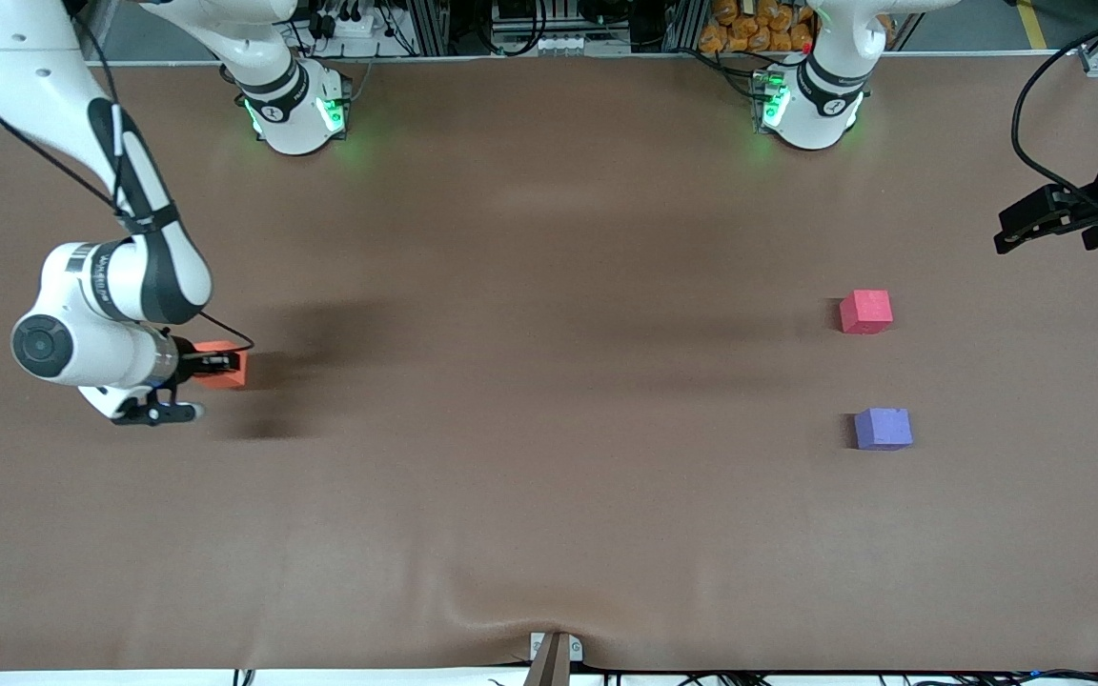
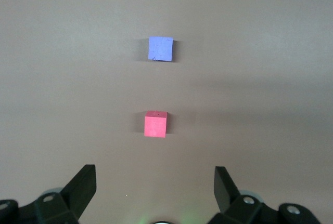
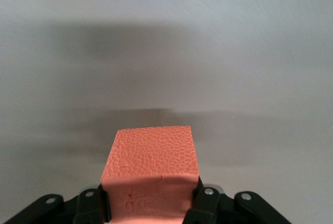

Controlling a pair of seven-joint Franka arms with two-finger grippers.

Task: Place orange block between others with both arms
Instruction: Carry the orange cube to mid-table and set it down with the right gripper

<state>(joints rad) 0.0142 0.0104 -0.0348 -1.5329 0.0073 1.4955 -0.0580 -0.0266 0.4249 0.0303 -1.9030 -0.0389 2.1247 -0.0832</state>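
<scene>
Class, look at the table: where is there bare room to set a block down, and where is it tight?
Bare patches: the gap between the red-pink cube and the purple-blue cube, and the wide middle of the table. It is tight only where the right gripper has its jaws shut on the orange block.

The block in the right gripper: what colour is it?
Orange block; the right wrist view shows it best.

one orange block [image 1: 223, 365], one red-pink cube [image 1: 865, 312], one purple-blue cube [image 1: 883, 429], two white arms, two black grippers
</scene>
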